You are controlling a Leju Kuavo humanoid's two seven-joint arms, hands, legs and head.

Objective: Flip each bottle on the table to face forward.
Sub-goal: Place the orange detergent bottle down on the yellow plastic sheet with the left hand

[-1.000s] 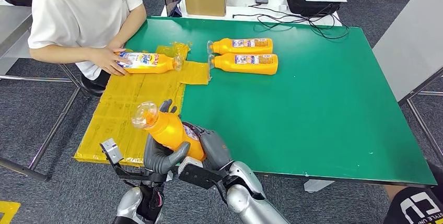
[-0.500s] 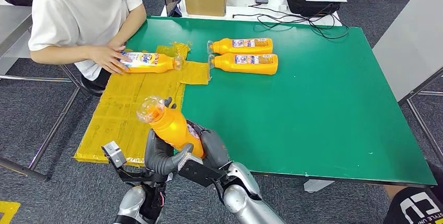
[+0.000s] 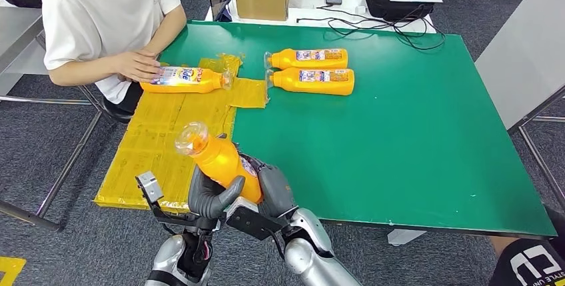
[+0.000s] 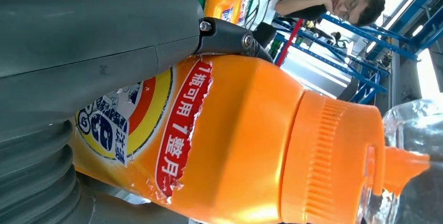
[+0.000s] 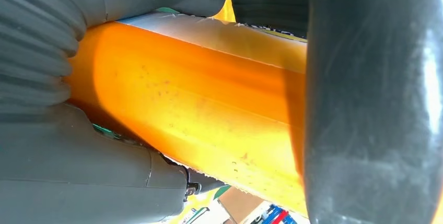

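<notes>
Orange bottle is held tilted above the desk's near edge, gripped between the left hand and the right hand, cap pointing away.

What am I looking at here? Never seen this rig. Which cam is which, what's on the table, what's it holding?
This is a humanoid robot with two silver arms, each ending in a many-fingered hand. The wide picture is from its head camera, looking forward and down. The two close-ups come from cameras at its wrists, right behind each hand, so they look turned.

The left hand and the right hand both grip one orange bottle, lifted at the near edge of the green table, its clear cap tilted up and to the left. The left wrist view shows its front label.

On the table: two orange bottles lying side by side, and a third bottle on a yellow sheet, with a person's hand on it.
</notes>
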